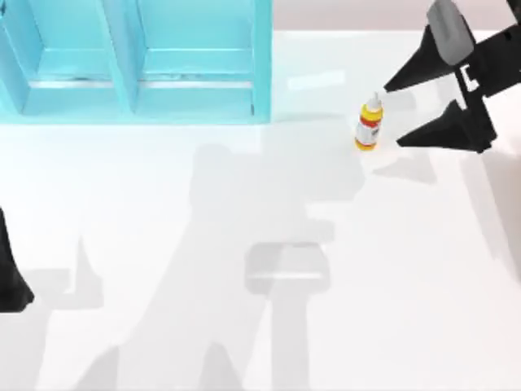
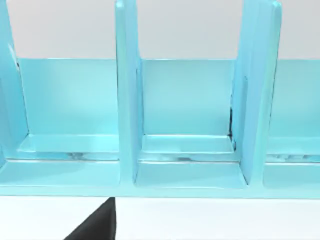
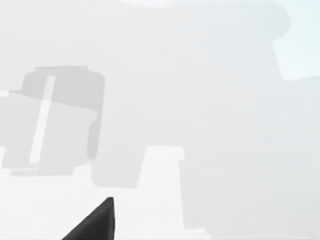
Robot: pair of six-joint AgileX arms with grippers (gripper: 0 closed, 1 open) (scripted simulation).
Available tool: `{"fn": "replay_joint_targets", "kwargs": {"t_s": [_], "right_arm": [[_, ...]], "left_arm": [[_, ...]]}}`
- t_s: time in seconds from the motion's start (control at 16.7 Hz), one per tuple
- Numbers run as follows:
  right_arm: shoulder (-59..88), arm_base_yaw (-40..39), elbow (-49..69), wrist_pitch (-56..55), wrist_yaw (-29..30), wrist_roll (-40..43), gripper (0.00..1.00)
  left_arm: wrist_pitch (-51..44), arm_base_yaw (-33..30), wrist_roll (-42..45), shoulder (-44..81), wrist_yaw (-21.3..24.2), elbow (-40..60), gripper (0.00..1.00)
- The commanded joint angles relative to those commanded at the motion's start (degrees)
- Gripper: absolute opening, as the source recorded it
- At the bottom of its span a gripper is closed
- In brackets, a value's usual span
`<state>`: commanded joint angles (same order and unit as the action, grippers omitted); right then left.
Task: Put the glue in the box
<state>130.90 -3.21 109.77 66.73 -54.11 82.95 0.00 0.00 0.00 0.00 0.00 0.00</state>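
Bright even light, soft grey arm shadows across white table (image 1: 163,342), mild blur

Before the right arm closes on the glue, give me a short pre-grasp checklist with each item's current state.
1. Glue upright on the table: ok.
2. Right gripper open, fingers spread: ok.
3. Glue between the fingers: not ok; the tips sit just to its right.
4. Gripper height against the bottle: cannot tell.
5. Box compartments open toward the table: ok.
6. Left gripper parked at the left edge, out of the way: ok.
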Motion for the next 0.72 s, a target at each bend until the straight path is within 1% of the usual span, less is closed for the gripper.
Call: {"fn": "replay_joint_targets", "kwargs": {"t_s": [0.36, 0.72], "right_arm": [[21.42, 3.82, 22.45, 11.87, -9.12, 13.33, 1.0], [33.88, 8.04, 37.22, 19.24, -14.66, 20.83, 1.0]], "left_arm": [[0.0, 0.0, 0.0, 0.0, 0.0, 0.0, 1.0], [0.0, 0.0, 0.0, 0.0, 0.0, 0.0, 1.0]]}}
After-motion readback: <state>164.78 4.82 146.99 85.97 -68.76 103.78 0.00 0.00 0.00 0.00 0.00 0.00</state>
